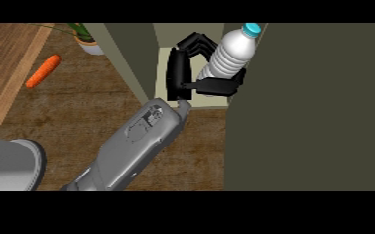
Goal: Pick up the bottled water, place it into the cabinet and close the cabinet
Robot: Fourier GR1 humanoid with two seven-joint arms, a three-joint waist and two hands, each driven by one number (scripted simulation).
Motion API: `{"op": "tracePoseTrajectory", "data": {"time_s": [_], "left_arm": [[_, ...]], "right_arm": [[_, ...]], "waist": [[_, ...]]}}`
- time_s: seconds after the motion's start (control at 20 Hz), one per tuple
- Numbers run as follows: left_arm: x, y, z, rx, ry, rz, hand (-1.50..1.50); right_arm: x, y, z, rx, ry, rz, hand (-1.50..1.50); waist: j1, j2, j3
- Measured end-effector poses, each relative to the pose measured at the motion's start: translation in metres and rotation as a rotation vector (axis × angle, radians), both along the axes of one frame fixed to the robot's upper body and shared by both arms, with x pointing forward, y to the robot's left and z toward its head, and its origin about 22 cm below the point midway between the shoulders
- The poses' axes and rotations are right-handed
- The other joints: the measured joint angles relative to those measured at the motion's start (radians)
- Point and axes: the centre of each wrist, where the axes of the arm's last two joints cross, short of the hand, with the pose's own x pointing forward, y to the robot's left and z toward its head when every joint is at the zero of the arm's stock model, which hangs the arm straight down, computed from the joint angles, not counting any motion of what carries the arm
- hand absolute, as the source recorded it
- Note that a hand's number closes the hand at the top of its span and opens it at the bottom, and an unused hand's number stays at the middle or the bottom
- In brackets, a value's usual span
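The bottled water (230, 54) is white with a light blue cap that leans toward the upper right. It sits in the cabinet's opening, above the cream shelf (164, 82). My left hand (178, 74) is shut on it: the palm is against its left side, the fingers (192, 42) curl round the far side and the thumb (216, 86) crosses its lower end. The bottle's base is hidden, so I cannot tell whether it rests on the shelf. The cabinet's dark door (293, 109) stands open at the right. My right hand does not show.
The cabinet's left wall (124, 59) runs just left of my hand. On the wooden counter to the left lie an orange carrot (42, 71) and a small potted plant (89, 44). A grey rounded object (18, 163) sits at the lower left edge.
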Motion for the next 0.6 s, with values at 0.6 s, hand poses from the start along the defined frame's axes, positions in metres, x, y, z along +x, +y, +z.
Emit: {"op": "tracePoseTrajectory", "data": {"time_s": [0.6], "left_arm": [[0.042,0.028,-0.025,-0.010,0.033,0.100,1.50]], "right_arm": [[0.004,-0.003,-0.001,0.014,0.000,0.031,-1.50]], "waist": [[-0.013,0.007,0.000]]}}
